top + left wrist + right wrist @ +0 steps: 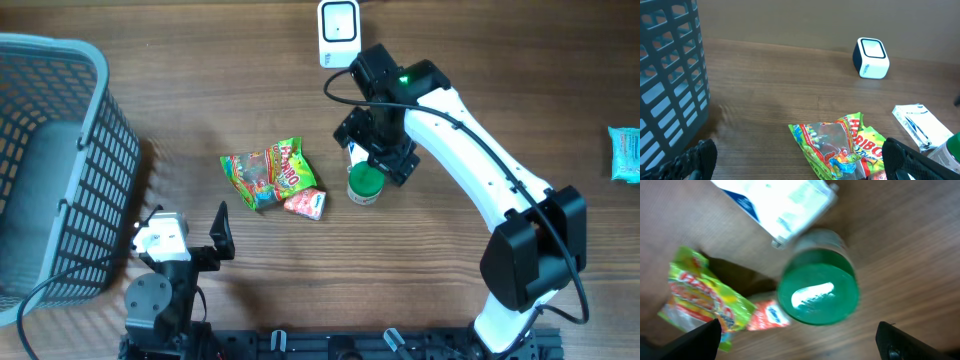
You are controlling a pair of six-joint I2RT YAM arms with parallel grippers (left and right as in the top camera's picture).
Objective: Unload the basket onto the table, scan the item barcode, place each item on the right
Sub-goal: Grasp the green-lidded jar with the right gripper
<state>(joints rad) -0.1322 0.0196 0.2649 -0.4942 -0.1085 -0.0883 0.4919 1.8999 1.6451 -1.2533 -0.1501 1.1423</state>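
The white barcode scanner [338, 30] stands at the table's far edge, also in the left wrist view as the scanner [871, 57]. A green-lidded jar [365, 185] stands upright mid-table beside a white packet [780, 205]. My right gripper [378, 150] hovers over them, open; its fingers straddle empty space above the green lid [818, 295]. A Haribo sweets bag [265, 172] and a small red sachet [305, 203] lie to the left. My left gripper [220, 235] is open near the front edge, the Haribo bag [840, 145] lying ahead of its right finger.
A grey slatted basket [60, 170] fills the left side, close to the left arm. A blue packet [625, 153] lies at the right edge. Bare wood stretches between the sweets bag and the scanner.
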